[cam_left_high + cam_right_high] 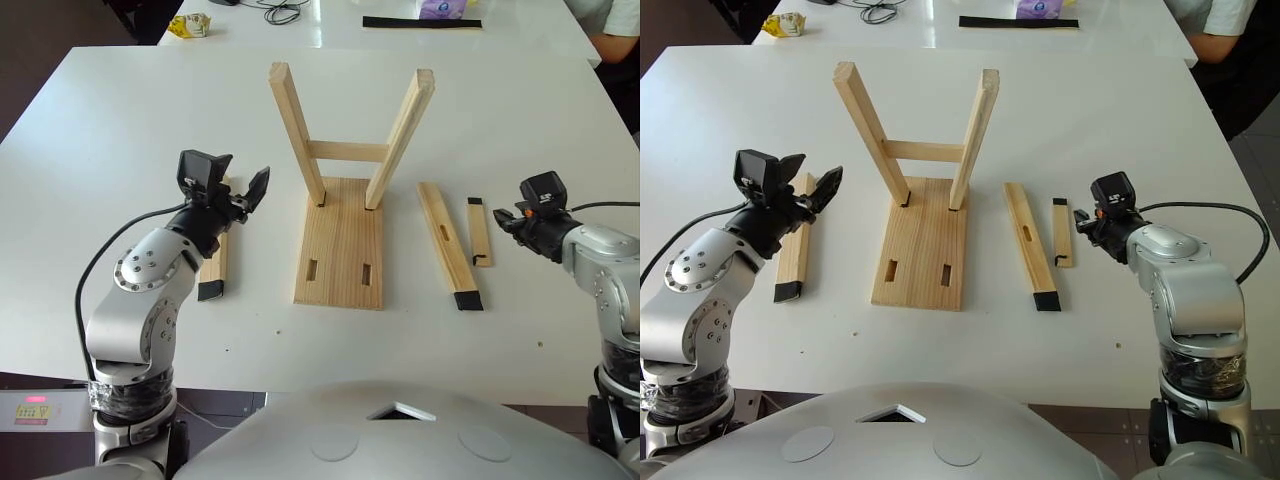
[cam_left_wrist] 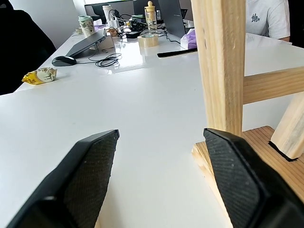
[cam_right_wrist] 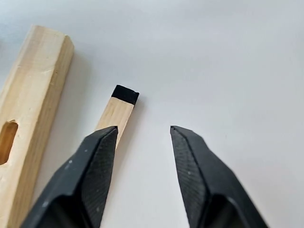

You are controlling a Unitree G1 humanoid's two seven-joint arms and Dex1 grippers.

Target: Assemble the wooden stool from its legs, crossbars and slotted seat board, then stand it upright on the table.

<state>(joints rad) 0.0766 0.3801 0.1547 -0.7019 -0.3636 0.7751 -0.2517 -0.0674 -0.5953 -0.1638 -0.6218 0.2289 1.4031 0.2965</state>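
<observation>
Just inboard of the right gripper, jaws empty and parted, the short pale wooden black-tipped crossbar lies pointing away from the robot, well apart from the left gripper.

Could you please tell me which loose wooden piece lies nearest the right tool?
The short thin crossbar, just beside the right tool; the slotted leg lies farther off.

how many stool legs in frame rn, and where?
4. One leg and a second leg stand slotted in the seat board. A third leg lies flat right of the board. A fourth leg lies left of it, partly hidden under the left pincer.
</observation>
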